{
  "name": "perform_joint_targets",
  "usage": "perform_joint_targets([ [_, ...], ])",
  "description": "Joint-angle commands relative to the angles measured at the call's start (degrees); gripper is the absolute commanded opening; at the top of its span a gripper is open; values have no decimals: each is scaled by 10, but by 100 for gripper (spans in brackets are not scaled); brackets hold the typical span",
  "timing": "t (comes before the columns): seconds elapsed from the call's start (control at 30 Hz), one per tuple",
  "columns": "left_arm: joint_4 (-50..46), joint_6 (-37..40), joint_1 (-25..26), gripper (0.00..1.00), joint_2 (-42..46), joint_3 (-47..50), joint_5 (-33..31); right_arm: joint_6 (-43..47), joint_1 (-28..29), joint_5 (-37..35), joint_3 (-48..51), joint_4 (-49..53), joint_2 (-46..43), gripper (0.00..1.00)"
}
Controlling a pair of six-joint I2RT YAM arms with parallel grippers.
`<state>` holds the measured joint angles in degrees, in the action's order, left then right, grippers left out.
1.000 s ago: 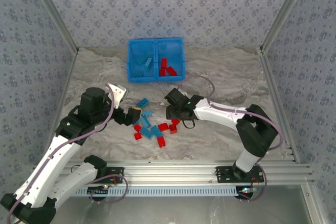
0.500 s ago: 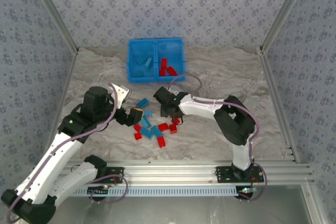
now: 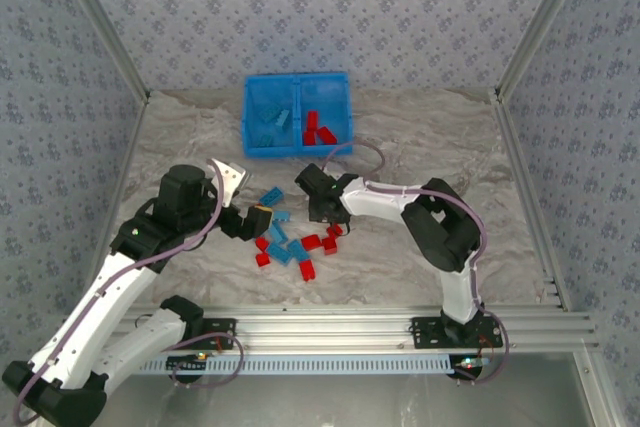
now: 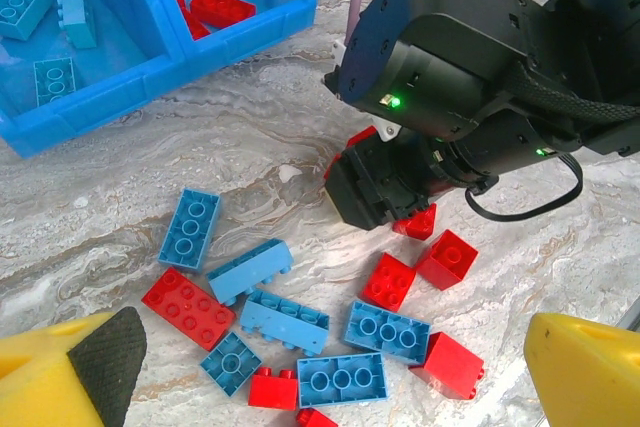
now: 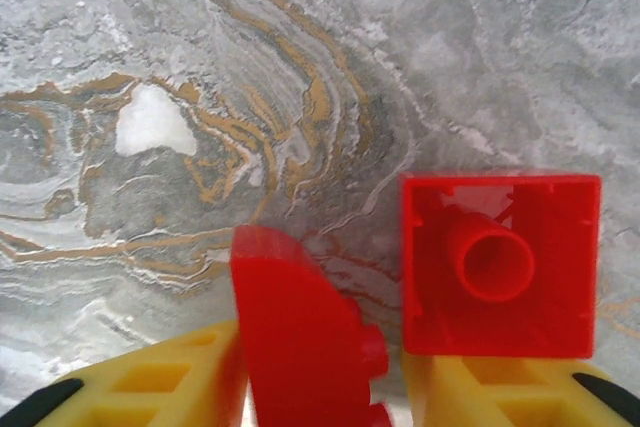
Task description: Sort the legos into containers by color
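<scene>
Right wrist view: right end effector [image 5: 320, 367] pinches a red lego [image 5: 300, 317] on edge; a second red lego [image 5: 500, 265] lies hollow side up just beside, on the marbled counter [image 5: 300, 67]. Left end effector [image 4: 325, 372], spread wide, hovers over loose legos [image 4: 380, 330]. Beyond, the blue bin [image 3: 297, 150] holds blue bricks left, red right.

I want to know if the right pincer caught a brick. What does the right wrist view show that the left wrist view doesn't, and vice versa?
Right wrist view: a red brick between the right pincer's yellow fingers, and beside it a second red brick, hollow side toward the camera; whether the jaws clamp is unclear. Left wrist view: the blue bin, light blue bricks in one compartment, red ones in the other, plus loose bricks on the marbled tabletop beside the right arm's black wrist. Shared: that tabletop and red bricks.
</scene>
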<state>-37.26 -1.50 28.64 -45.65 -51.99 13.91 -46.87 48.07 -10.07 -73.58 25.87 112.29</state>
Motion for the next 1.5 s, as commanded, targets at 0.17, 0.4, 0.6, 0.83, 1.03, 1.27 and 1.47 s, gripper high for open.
perform_joint_targets([
  [0.17,8,24,9,99,8,4,36,40,-8,18,-20,-12,27,26],
  [0.4,19,34,13,99,16,15,60,52,-1,2,25,-16,-67,16],
  [0.6,24,43,14,99,21,18,95,102,11,-65,48,-13,-226,16],
  [0.83,24,34,15,99,31,20,50,203,-36,-67,-101,12,-204,17],
  [1.03,10,10,16,99,39,13,-110,238,-83,-73,-250,10,-71,16],
  [1.27,11,-9,16,99,61,18,-230,242,-130,-56,-461,62,130,16],
  [1.47,31,-37,14,99,69,20,-308,247,-150,-66,-615,117,284,18],
])
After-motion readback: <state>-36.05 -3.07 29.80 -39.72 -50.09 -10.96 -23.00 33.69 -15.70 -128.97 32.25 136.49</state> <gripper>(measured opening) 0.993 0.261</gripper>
